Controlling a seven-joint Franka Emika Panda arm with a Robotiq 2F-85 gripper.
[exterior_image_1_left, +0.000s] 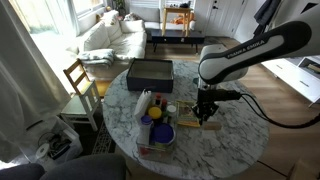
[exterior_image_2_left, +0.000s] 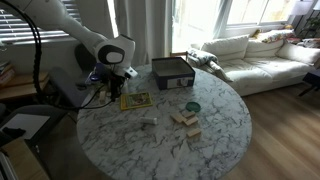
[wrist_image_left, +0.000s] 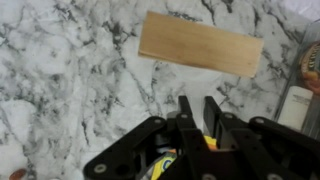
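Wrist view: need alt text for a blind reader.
Robot gripper, jaws slightly apart, sits at the bottom edge above a white marble tabletop. A flat rectangular wooden block lies on the marble just beyond the fingertips, apart from them.

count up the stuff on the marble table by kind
dark box: 1
white bottle: 1
green lid: 1
yellow card: 1
wooden blocks: 5
clear bin of containers: 1
total: 10, leaving out smaller bits too blurred to sort
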